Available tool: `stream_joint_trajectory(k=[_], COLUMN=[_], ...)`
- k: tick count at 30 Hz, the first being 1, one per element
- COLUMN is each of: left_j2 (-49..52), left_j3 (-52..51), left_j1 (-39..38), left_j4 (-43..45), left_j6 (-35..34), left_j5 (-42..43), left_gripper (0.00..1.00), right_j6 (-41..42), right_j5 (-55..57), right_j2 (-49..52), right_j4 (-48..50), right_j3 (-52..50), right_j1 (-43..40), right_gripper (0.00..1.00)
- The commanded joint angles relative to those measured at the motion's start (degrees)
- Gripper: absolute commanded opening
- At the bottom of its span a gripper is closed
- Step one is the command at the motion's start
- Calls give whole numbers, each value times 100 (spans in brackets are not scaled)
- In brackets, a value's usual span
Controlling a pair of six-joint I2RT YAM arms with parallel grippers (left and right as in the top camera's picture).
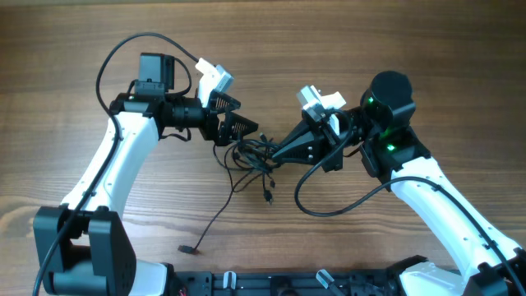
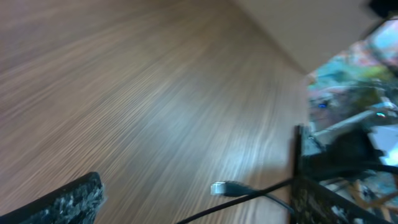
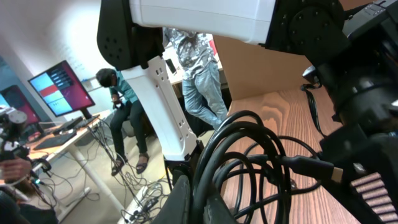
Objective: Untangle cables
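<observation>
The cables (image 1: 251, 156) are thin black cords knotted in a small tangle at the table's middle. One loose strand runs down to a small plug (image 1: 185, 248), and another plug (image 1: 269, 197) hangs just below the knot. My right gripper (image 1: 268, 154) reaches in from the right and is shut on several loops of the cables (image 3: 249, 155), as the right wrist view shows at the fingertips (image 3: 200, 202). My left gripper (image 1: 243, 117) is open just up-left of the knot. In the left wrist view a cord and a silver-tipped plug (image 2: 225, 188) lie between its spread fingers (image 2: 199, 208).
The wooden table (image 1: 394, 49) extends all around the tangle. A thicker black arm wire (image 1: 329, 205) loops in the air beside my right gripper. The arm bases and a black rail (image 1: 271, 284) sit along the front edge.
</observation>
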Motion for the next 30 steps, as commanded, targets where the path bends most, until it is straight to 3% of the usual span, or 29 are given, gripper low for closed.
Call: stream_joint_trajectory(k=[1, 7, 9, 10, 11, 13, 14, 16, 17, 18, 19, 21, 24, 25, 28, 30], left_j2=[197, 833, 868, 870, 870, 870, 870, 870, 870, 870, 870, 870, 870, 870, 870, 870], left_j3=[52, 52, 52, 52, 52, 52, 52, 52, 52, 52, 52, 52, 52, 52, 52, 52], left_j1=[63, -363, -575, -654, -710, -732, -721, -708, -697, -693, -693, -627, -299, -162, -57, -142], left_j4=[0, -42, 11, 96, 214, 354, 413, 522, 603, 573, 562, 566, 498, 177, -938, -1202], left_j6=[719, 1064, 1165, 1165, 1163, 1163, 1134, 702, 94, -96, -4, 114, 214, 796, 2079, 2328], left_j5=[1233, 1790, 1768, 1729, 1659, 1565, 1464, 944, 737, 876, 1019, 990, 1211, 1631, 1641, 1641], left_gripper=[98, 97, 88, 76, 57, 8, 4, 4, 4, 42, 63, 74, 78, 78, 79, 80], right_j6=[107, 240, 254, 323, 374, 374, 374, 380, 378, 378, 382, 380, 389, 385, 387, 387], right_j5=[-334, -332, -332, -332, -330, -310, -310, -308, -308, -308, -308, -310, -313, -310, -310, -310], right_j2=[-57, -57, -57, -57, -57, -55, -55, -55, -55, -55, -55, -55, -55, -55, -55, -55], right_j4=[31, 52, 52, 52, 55, 57, 57, 57, 57, 57, 55, 55, 55, 55, 55, 55], right_j3=[61, 61, 61, 61, 61, 61, 61, 61, 61, 61, 61, 61, 61, 61, 61, 61], right_j1=[-17, -17, -17, -17, -17, -20, -20, -17, -17, -17, -17, -20, -20, -20, -20, -20], right_gripper=[4, 4, 4, 4, 4, 4, 4, 4, 4, 4, 5, 5, 5, 5, 5, 5])
